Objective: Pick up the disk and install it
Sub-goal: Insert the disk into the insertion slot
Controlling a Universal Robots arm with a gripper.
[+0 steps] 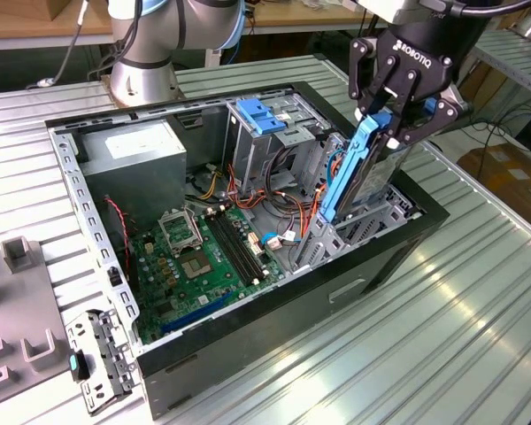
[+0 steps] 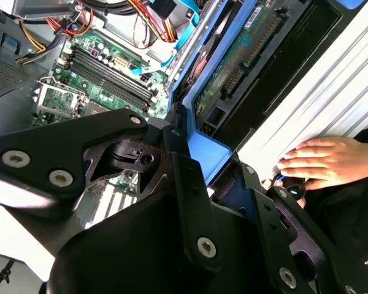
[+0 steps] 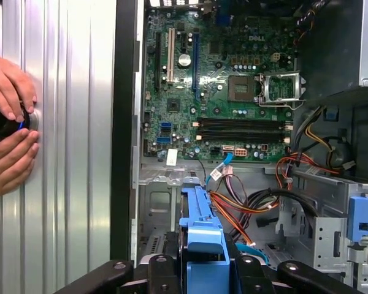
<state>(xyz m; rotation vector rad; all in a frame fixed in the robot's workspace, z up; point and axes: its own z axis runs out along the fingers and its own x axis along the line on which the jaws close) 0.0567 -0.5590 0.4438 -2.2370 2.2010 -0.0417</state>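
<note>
exterior view: jaws clenched on the disk (image 1: 361, 164), held on edge and tilted, its lower end at the drive cage (image 1: 372, 226) of the open computer case (image 1: 380, 257). second wrist view: disk's circuit side faces the camera near the motherboard (image 2: 104, 67); a person's hand (image 2: 322, 162) rests on the ribbed worktop (image 2: 319, 79). first wrist view: disk's blue rail gripped between the jaws.

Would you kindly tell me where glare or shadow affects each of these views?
Exterior view: bright streaks on the table, shade inside the computer case. Second wrist view: the table washes out white beside the dark gripper. First wrist view: the motherboard is unevenly lit.
</note>
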